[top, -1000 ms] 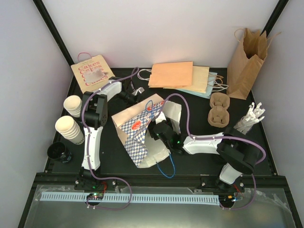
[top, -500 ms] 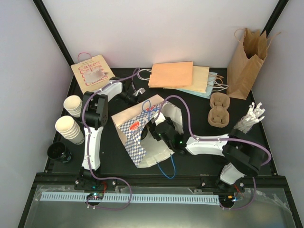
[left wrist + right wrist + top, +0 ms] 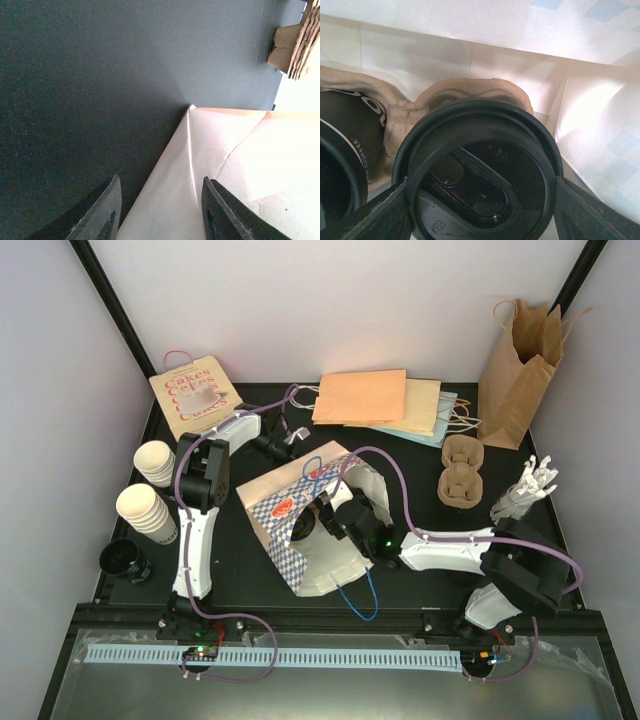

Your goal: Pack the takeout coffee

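Right claw [image 3: 482,202] in bag [image 3: 285,510], clamped on black-lidded cup [image 3: 480,150]. Cup apparently seated in tray [image 3: 465,92] ahead of claw, second cup [image 3: 345,130] at claw's left. Left claw [image 3: 160,210] held apart over bag corner. Packing judged nearly done.

I am operating a robot test cell. The evidence: a black table [image 3: 240,575] enclosed by plain white walls [image 3: 330,310] and black frame posts [image 3: 110,300], with a left arm [image 3: 195,530] and right arm [image 3: 450,550] bolted at its near edge. Stacked paper cups [image 3: 145,510] and paper bags [image 3: 515,370] lie around them.
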You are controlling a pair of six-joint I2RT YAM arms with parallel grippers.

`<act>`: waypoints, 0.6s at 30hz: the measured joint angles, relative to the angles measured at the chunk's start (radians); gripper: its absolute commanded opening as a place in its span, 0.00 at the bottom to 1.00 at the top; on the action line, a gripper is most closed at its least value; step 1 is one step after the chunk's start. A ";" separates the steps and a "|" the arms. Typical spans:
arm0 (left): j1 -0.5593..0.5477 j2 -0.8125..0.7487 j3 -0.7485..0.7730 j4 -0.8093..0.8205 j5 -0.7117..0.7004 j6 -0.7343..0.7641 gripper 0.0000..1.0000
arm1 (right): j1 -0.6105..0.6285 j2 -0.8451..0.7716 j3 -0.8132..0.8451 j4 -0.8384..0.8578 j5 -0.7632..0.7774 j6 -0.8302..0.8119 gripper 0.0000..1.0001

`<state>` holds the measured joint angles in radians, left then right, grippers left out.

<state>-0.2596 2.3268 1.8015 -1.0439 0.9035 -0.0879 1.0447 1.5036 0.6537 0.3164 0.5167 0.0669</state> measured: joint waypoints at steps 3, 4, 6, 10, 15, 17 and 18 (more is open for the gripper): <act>0.000 -0.002 -0.007 0.001 0.004 0.000 0.48 | 0.000 -0.008 0.000 -0.003 -0.002 -0.011 0.46; 0.000 -0.002 -0.011 0.001 0.006 0.000 0.48 | 0.000 -0.015 -0.001 -0.005 -0.003 -0.014 0.46; -0.001 -0.003 -0.018 -0.003 0.011 0.000 0.48 | 0.000 -0.036 -0.006 -0.010 -0.003 -0.021 0.46; -0.009 -0.004 -0.036 -0.008 0.020 0.002 0.48 | 0.000 -0.087 -0.019 -0.019 -0.003 -0.037 0.46; -0.024 -0.005 -0.050 -0.011 0.026 0.004 0.49 | 0.001 -0.120 -0.021 -0.065 -0.006 -0.040 0.47; -0.031 -0.005 -0.058 -0.011 0.026 0.005 0.49 | 0.003 -0.134 -0.019 -0.100 -0.010 -0.031 0.47; -0.036 -0.006 -0.066 -0.011 0.026 0.006 0.49 | 0.006 -0.144 -0.019 -0.123 -0.012 -0.024 0.47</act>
<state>-0.2958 2.3207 1.7355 -1.0546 0.9291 -0.0818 1.0508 1.3598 0.6350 0.1932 0.5049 0.0433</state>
